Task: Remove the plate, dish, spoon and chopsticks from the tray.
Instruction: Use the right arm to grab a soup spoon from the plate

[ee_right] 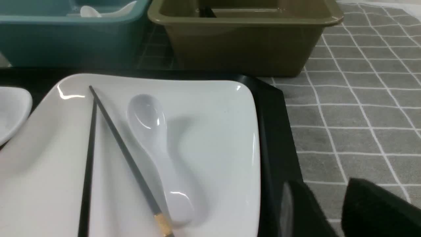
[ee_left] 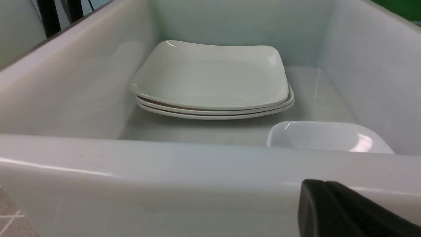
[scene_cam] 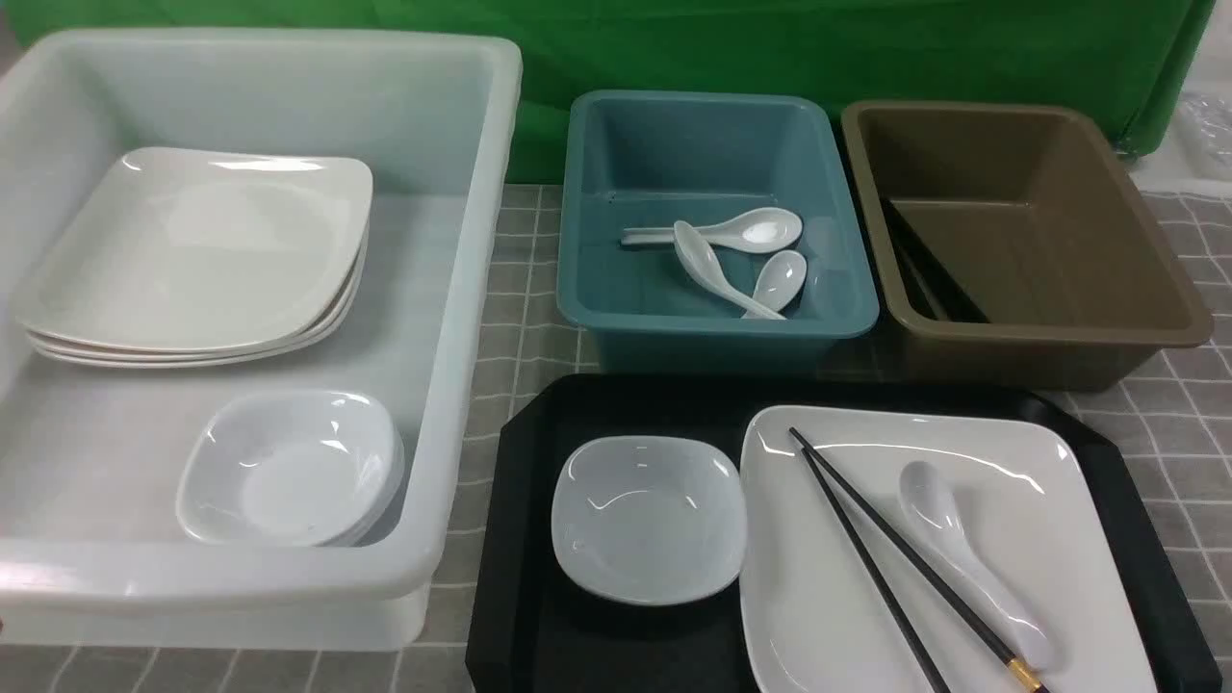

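The black tray lies at the front centre. On it are the small dish on the left and the large white plate on the right. The black chopsticks and the white spoon lie on the plate. Neither gripper shows in the front view. In the right wrist view my right gripper is open and empty over the tablecloth beside the tray's rim, near the plate, spoon and chopsticks. My left gripper is shut and empty outside the white bin's near wall.
A large translucent white bin on the left holds stacked plates and stacked dishes. A teal tub behind the tray holds three spoons. A brown tub holds black chopsticks. A grey checked cloth covers the table.
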### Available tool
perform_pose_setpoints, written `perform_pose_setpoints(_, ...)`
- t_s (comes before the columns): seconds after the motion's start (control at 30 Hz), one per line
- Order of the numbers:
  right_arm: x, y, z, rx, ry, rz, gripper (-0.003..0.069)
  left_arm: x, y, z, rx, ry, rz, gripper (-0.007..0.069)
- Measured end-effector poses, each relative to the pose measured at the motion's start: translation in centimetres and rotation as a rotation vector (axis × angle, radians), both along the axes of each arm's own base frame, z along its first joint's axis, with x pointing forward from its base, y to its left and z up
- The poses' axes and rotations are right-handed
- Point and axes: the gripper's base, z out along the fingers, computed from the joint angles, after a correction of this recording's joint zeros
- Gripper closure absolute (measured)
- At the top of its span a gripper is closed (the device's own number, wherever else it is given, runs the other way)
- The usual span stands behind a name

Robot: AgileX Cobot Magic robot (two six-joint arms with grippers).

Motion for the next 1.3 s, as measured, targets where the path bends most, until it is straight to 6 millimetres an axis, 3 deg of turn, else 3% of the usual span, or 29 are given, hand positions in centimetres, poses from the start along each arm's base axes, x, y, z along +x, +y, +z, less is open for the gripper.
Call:
perform_pose_setpoints(1.0, 0.0, 0.0, 0.0, 0.0, 0.0, 0.0, 0.0419, 0.0, 0.0, 0.2, 0.009, -0.026, 0.001, 0.0622)
perform_pose_setpoints(1.1, 0.0, 0.0, 0.0, 0.0, 0.0, 0.0, 0.0419, 0.1, 0.0, 1.3, -0.104, -0.146, 0.004, 0.0622)
perform_pose_setpoints(1.2, 0.0, 0.0, 0.0, 0.0, 0.0, 0.0, 0.0419, -0.1, 0.3, 3.2, -0.399, -0.381, 0.025, 0.0622)
perform_pose_setpoints(1.3, 0.0, 0.0, 0.0, 0.0, 0.0, 0.0, 0.0419, -0.4, 0.7, 4.2, -0.504, -0.512, 0.038, 0.0622)
